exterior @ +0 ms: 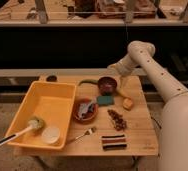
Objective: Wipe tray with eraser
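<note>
The yellow tray (pixel 62 102) stands on the left half of the wooden table. A white-handled, green-headed brush (pixel 18 132) and a white round disc (pixel 51 134) lie in it. The striped eraser (pixel 114 142) lies flat near the table's front edge, right of the tray. My gripper (pixel 115 70) hangs at the end of the white arm over the table's back right, just behind a brown bowl (pixel 107 84). It is far from both eraser and tray and holds nothing that I can see.
A second brown bowl (pixel 85 110) with a blue item sits beside the tray. A teal sponge (pixel 105 100), an orange piece (pixel 128 103), a pile of dark bits (pixel 118 120) and a fork (pixel 84 134) lie mid-table. A dark shelf runs behind.
</note>
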Robot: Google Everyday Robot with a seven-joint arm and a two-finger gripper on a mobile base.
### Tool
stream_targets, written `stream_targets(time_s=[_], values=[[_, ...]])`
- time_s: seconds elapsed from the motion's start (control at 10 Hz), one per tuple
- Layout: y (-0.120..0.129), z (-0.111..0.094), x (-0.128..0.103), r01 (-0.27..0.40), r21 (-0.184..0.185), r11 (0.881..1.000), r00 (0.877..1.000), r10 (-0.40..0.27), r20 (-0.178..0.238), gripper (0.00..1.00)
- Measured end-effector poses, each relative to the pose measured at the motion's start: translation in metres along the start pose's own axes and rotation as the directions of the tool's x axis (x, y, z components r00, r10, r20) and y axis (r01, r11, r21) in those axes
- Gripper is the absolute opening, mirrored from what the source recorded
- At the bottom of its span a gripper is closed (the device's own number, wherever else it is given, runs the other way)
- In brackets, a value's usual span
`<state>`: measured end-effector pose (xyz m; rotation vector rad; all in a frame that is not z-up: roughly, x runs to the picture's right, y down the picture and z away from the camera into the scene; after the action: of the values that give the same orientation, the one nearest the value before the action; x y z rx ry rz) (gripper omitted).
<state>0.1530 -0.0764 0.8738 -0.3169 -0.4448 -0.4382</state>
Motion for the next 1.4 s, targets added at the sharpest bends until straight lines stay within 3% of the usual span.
stream_targets(time_s=[0.3, 0.5, 0.7, 1.0, 1.4], values=[[-0.001, -0.006, -0.003, 0.010, 0.008, 1.000, 0.997, -0.010, -0.082, 0.80], [-0.003, -0.014, -0.012, 0.011, -0.001, 1.000, 0.998, -0.011, -0.059, 0.80], [0.002, -0.029, -0.029, -0.042, -0.026, 0.999, 0.999, 0.042, -0.005, 0.80], [0.044, -0.046, -0.063, -0.049, -0.129, 0.990, 0.999, 0.047, -0.019, 0.80], [0.141, -0.059, -0.104, -0.073, -0.199, 0.977, 0.997, 0.069, -0.027, 0.80]])
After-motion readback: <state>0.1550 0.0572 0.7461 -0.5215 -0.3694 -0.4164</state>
